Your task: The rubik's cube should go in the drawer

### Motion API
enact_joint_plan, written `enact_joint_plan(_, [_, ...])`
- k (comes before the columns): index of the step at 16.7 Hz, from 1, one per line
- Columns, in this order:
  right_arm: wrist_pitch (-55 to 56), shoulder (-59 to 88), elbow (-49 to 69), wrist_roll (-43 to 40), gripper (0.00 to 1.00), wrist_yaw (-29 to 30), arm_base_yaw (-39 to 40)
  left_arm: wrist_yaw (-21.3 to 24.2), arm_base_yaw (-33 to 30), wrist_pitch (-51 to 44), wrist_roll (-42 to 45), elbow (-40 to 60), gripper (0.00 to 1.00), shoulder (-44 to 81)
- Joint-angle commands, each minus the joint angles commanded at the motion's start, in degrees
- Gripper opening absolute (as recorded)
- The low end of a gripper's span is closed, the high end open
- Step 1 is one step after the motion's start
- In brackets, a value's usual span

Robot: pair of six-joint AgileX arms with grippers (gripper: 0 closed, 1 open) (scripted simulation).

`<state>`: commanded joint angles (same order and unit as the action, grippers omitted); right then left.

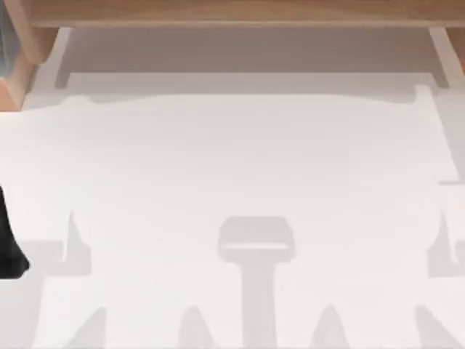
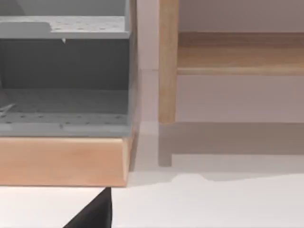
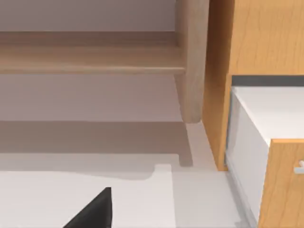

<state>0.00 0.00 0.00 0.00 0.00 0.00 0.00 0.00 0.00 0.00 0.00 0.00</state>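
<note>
- Left gripper (image 2: pixel 95 213): a dark wedge of it shows in the left wrist view, over the white table (image 1: pixel 232 167). Whether its jaws are apart or together I cannot tell.
- Right gripper (image 3: pixel 95 213): the same kind of dark wedge shows in the right wrist view, above the table. The state of its jaws cannot be told either.
- Left arm (image 1: pixel 9 243): a dark shape at the left edge of the top view, in the lower half of the frame.
- Drawer (image 3: pixel 266 142): in the right wrist view it stands pulled out of a wooden cabinet (image 3: pixel 256 42), with a pale inside and a wooden front. It is well apart from the right gripper.
- Grey shelf unit (image 2: pixel 61 76): seen from the left wrist on a wooden base, beside a wooden post (image 2: pixel 167 61).
- Wooden rail (image 1: pixel 232 11): runs along the top edge of the top view.
</note>
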Motion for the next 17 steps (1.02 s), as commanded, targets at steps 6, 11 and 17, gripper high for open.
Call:
enact_joint_plan(6, [0.93,6.18,6.11,0.14,1.0,1.54,1.39,0.0,0.0,0.0,0.0,0.0,1.0,0.0])
enact_joint_plan(11, [3.34,27.19,25.59,0.43,1.0,5.16,4.64,0.0,0.0,0.0,0.0,0.0,1.0,0.0])
enact_joint_plan(17, [6.59,62.23,55.01,0.68,1.0,9.66,8.63,0.0,0.0,0.0,0.0,0.0,1.0,0.0])
